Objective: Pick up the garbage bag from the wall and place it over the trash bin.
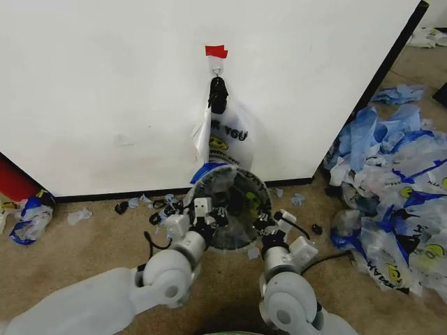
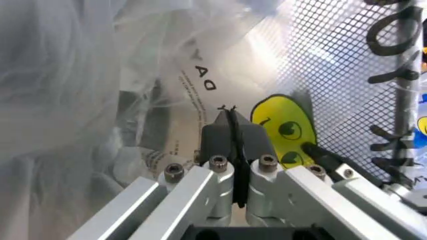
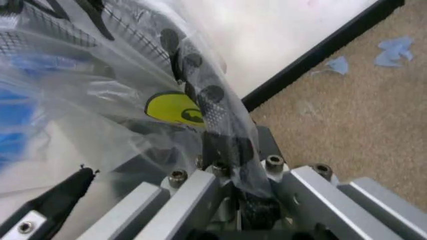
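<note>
Carpet floor (image 1: 105, 244) (bag heap (image 1: 391, 202), trash bin (image 1: 234, 209)).

Trash bin (image 1: 230, 209) before wall (image 1: 105, 84), bag pile (image 1: 391, 195) to right.

Garbage bag (image 1: 234, 143): thin clear plastic, black lettering, yellow smiley, blue patch at its foot; hangs bunched at the neck from a small hook on the wall (image 1: 105, 91).
Wall: plain white panel, black baseboard, red tape strip above the hook.
Trash bin (image 1: 230, 208): round black wire mesh, on the carpet just below the hanging bag, clear printed plastic already draped over its rim.
</note>
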You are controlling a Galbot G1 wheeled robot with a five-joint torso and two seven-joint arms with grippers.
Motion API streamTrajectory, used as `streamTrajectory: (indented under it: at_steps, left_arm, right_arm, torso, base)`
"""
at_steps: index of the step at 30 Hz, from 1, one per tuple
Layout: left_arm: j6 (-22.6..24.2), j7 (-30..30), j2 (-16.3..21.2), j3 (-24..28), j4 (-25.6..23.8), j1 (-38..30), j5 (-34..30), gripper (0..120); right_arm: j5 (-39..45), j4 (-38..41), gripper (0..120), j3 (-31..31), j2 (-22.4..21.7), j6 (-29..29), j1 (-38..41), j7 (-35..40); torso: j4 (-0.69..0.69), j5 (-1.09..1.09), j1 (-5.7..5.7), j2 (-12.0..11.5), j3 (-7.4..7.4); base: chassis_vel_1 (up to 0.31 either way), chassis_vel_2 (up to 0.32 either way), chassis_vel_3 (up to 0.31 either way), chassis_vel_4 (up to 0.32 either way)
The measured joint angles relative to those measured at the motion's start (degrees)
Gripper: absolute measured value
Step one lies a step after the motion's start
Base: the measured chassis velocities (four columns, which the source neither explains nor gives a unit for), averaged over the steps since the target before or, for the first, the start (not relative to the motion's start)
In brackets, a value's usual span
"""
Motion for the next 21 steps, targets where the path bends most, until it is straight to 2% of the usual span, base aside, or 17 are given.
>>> streamTrajectory:
  at_steps: [2, 3, 4, 5, 7, 10, 17, 21]
  left_arm:
    - [0.0, 0.04, -0.4, -0.25, 0.16, 0.45, 0.32, 0]
    - [-0.06, 0.24, -0.66, -0.54, 0.74, 0.54, 0.67, 0]
    - [-0.07, 0.52, -1.01, -0.65, 0.86, 0.47, 0.93, 0]
    - [-0.16, 0.82, -1.42, -0.41, 1.25, 0.17, 0.96, 0]
    - [-0.8, 1.69, -2.33, 0.45, 2.02, -1.01, 0.79, 0]
    - [-1.26, 2.01, -3.15, 1.35, 2.57, -2.09, 0.37, 0]
    - [-2.01, 2.23, -5.15, 4.19, 3.3, -4.03, -0.25, 0]
    - [-3.08, 5.58, -5.47, 5.98, 2.09, -4.72, -1.48, 0]
  right_arm:
    - [-1.24, -0.48, 0, -0.08, 0.0, 0.01, -0.19, 0.03]
    - [-2.35, -1.08, 0, -0.09, -0.13, 0.05, -0.43, 0.28]
    - [-3.47, -1.16, 0, -0.1, -0.17, 0.05, -0.88, 0.28]
    - [-4.76, -1.3, 0, -0.12, -0.34, 0.06, -1.17, 0.23]
    - [-7.28, -1.84, 0, -0.31, -0.76, 0.14, -2.06, -0.25]
    - [-8.22, -2.27, 0, -0.73, -1.09, 0.28, -2.57, -0.33]
    - [-12.46, -4.06, 0, -2.19, -1.07, 0.6, -2.91, -0.99]
    - [-13.98, -5.23, 0, -3.35, -0.65, 0.57, -2.66, -1.41]
  torso:
    - [0.03, 0.03, 0.0, 0.0, 0.0]
    - [0.0, -0.12, 0.0, 0.01, 0.0]
    - [-0.07, 0.0, 0.01, 0.0, 0.0]
    - [-0.01, 0.03, 0.0, 0.01, 0.0]
    - [-0.03, -0.03, 0.0, 0.01, 0.0]
    - [-0.01, 0.02, 0.0, 0.01, 0.0]
    - [-0.01, -0.01, 0.0, 0.01, 0.01]
    - [0.0, -0.01, 0.0, 0.01, -0.01]
  base:
    - [0.0, 0.0, 0.0, 0.0]
    - [0.0, 0.0, 0.0, 0.0]
    - [0.0, 0.0, 0.0, 0.0]
    - [0.0, 0.0, 0.0, 0.0]
    - [0.0, 0.0, 0.0, 0.0]
    - [0.0, 0.0, 0.0, 0.0]
    - [0.0, 0.0, 0.0, 0.0]
    - [0.0, 0.0, 0.0, 0.0]
